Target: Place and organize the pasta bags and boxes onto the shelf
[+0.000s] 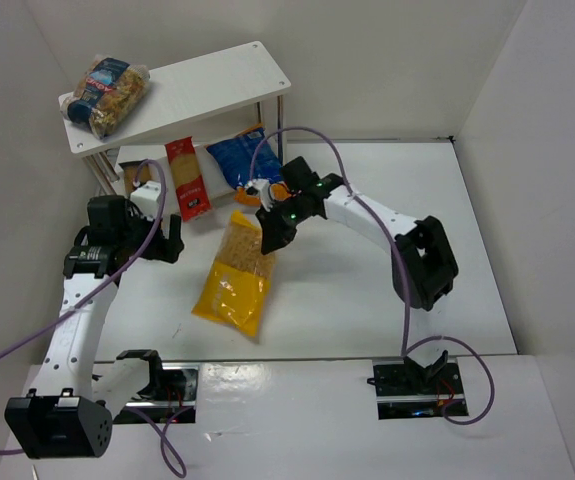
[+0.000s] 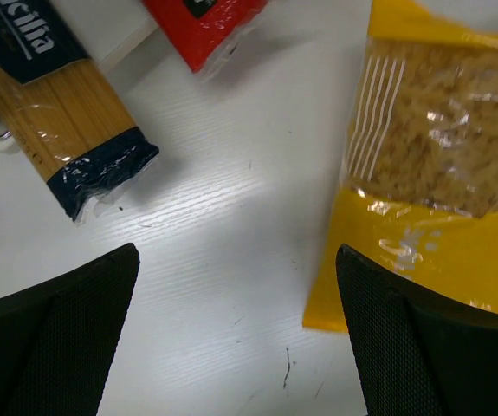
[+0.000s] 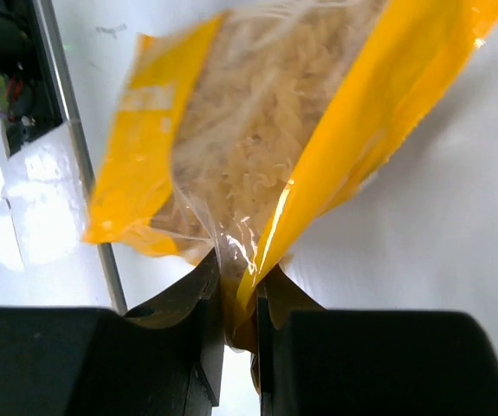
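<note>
We see the large yellow bag (image 1: 235, 278) on the white counter (image 1: 387, 290), between the two arms and just in front of the shelf (image 1: 197, 85). It is soft, glossy film, yellow at the edges, with a crinkled clear window showing short twisted pasta. Its long axis runs from the far end, toward the shelf, back to the near edge, leaning slightly left. The right gripper (image 1: 267, 232) has its jaws clenched on the bag's right edge; from the right wrist, the film is squeezed into a fold between the two dark fingers (image 3: 166, 347). The left gripper (image 1: 165, 238) hangs over the counter left of the bag, its jaws spread wide and grasping nothing.

The shelf is two flat white rectangular boards on thin metal posts. The clear bag with dark-blue label (image 1: 107, 93), plump and lumpy, lies on the top board near its left end. The blue-and-orange bag (image 1: 237, 158) lies at the lower level, partly under the top board. The slim red packet (image 1: 187, 178) is long and flat and points from the shelf toward us. Left of it, the slim tan box with blue label (image 2: 58, 113) shows straight pasta strands and a dark crimped end. The counter has a faint wood grain with small scuffs.
</note>
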Action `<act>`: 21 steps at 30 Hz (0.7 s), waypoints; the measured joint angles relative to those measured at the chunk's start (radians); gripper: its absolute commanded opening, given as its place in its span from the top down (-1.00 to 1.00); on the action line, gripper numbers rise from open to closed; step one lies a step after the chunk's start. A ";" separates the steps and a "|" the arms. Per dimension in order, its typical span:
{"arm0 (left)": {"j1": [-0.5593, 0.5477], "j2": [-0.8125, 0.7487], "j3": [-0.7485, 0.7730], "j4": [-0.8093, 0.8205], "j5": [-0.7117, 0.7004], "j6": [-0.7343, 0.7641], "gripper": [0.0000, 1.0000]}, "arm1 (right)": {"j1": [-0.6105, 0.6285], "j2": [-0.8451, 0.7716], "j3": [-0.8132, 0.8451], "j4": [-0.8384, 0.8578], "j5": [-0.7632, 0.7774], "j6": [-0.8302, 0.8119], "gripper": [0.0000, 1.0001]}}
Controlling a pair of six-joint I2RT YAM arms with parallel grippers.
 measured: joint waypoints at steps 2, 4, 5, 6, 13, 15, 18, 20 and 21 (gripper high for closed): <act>-0.017 -0.001 0.000 0.000 0.023 0.011 -1.00 | -0.021 -0.042 0.009 -0.010 -0.002 -0.008 1.00; -0.043 -0.002 0.000 -0.001 0.059 0.026 -1.00 | -0.029 -0.079 0.019 -0.014 -0.012 -0.013 1.00; -0.056 -0.002 0.000 -0.001 0.077 0.030 -1.00 | -0.029 -0.094 0.027 -0.016 -0.022 -0.013 1.00; -0.068 -0.002 0.000 -0.001 0.098 0.038 -1.00 | -0.033 -0.104 0.035 -0.016 -0.033 -0.013 1.00; -0.119 0.011 0.000 0.026 0.275 0.051 -1.00 | -0.072 -0.119 0.072 -0.030 -0.086 -0.009 1.00; -0.119 0.031 0.000 0.050 0.313 0.047 -1.00 | -0.085 -0.119 0.076 -0.039 -0.093 -0.006 1.00; -0.121 0.069 0.000 0.104 0.357 0.039 -1.00 | -0.101 -0.119 0.090 -0.053 -0.106 0.005 1.00; -0.128 0.088 -0.002 0.142 0.364 0.019 -1.00 | -0.111 -0.119 0.101 -0.051 -0.111 0.023 1.00; -0.137 0.097 -0.003 0.161 0.355 0.010 -1.00 | -0.116 -0.119 0.106 -0.050 -0.114 0.035 1.00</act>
